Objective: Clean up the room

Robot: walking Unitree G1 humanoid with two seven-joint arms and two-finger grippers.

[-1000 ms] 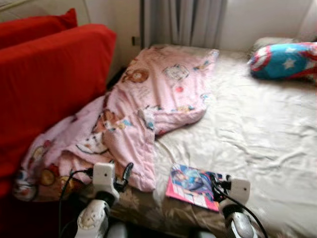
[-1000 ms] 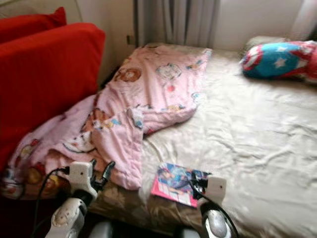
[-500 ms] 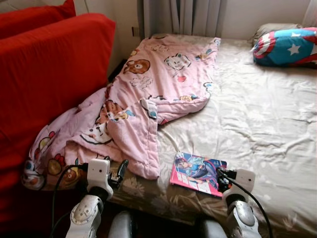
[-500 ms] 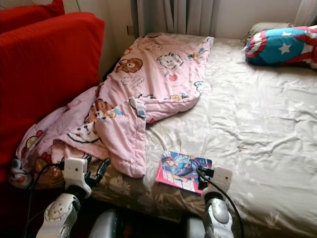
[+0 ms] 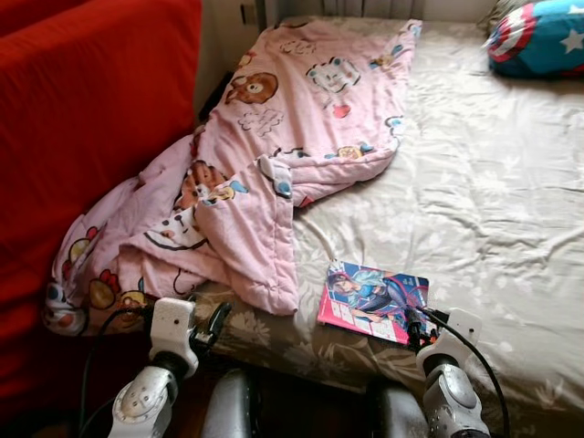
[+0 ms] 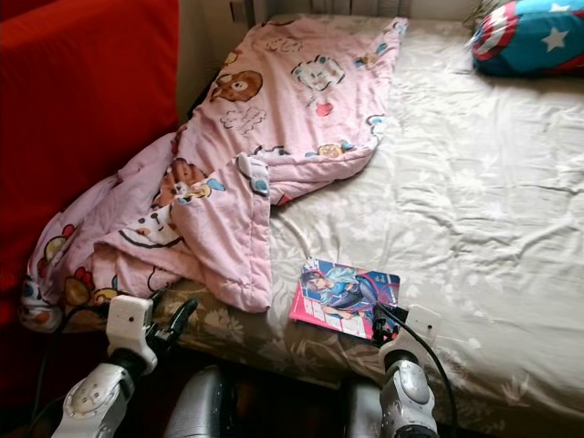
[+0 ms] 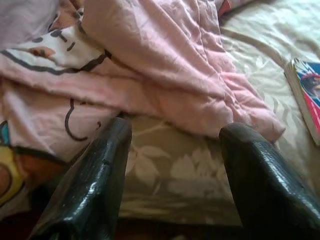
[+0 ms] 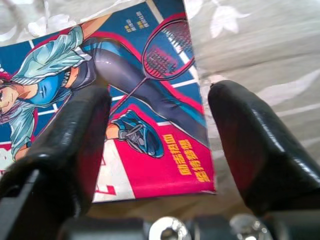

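Black fingers of the right gripper (image 8: 157, 150) apart, poised just over the near corner of the magazine (image 5: 374, 300). Magazine flat on the bed (image 5: 493, 210), close to its front edge. Left gripper (image 7: 172, 175) likewise apart, at the bed's front edge just beside the pink blanket (image 5: 274, 155) draped over the left side. Red sofa (image 5: 82, 128) at the left; star-patterned pillow (image 5: 538, 36) at the far right corner.

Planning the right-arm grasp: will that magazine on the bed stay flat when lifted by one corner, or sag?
Probably sags: the magazine looks thick and soft-covered. Its glossy cover may slip between the open fingers of the right gripper straddling its corner. It lies flat on the soft sheet, so getting a finger under the edge could be awkward.
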